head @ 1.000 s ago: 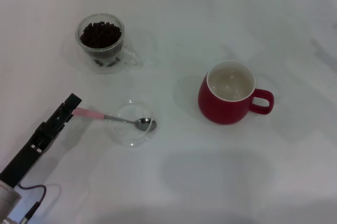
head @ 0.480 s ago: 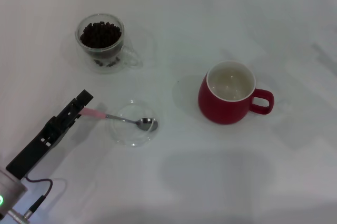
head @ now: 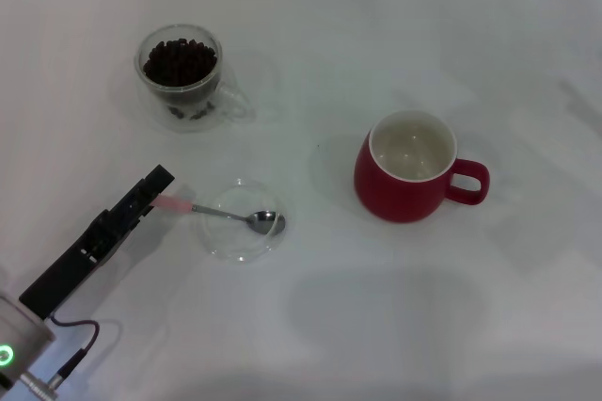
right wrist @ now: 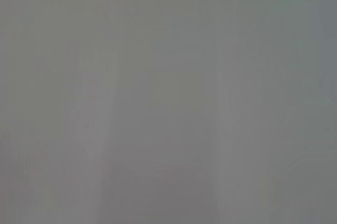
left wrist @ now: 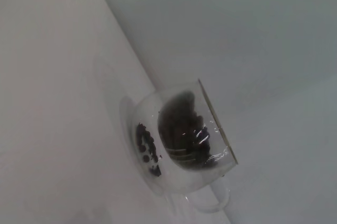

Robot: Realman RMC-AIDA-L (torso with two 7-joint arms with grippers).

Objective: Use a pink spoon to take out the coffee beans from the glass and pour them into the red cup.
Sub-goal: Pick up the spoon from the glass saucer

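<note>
Left gripper sits in the lower left of the head view, its dark arm running up from the bottom-left corner, its tip at the pale end of the pink spoon. Whether its fingers are spread or already pinching the handle cannot be told from this angle. The spoon lies with its long axis running from that handle end rightward and slightly down, its metal bowl resting on a clear glass saucer just right of the gripper. So the thing to be taken lies to the right of the left gripper's tip, at a wide angle to the arm, and the left arm is plainly the nearer one; the right gripper is not in view here. The glass holding the coffee beans stands in the upper left, above the gripper and apart from it. The red cup stands right of centre, its handle pointing right, its white inside showing no beans.

From the left wrist, the glass shows tilted in the lower middle of the frame, beans dark inside it, on the white table.

From the right wrist, only a flat grey field shows.

No brand, label or writing can be read anywhere.
</note>
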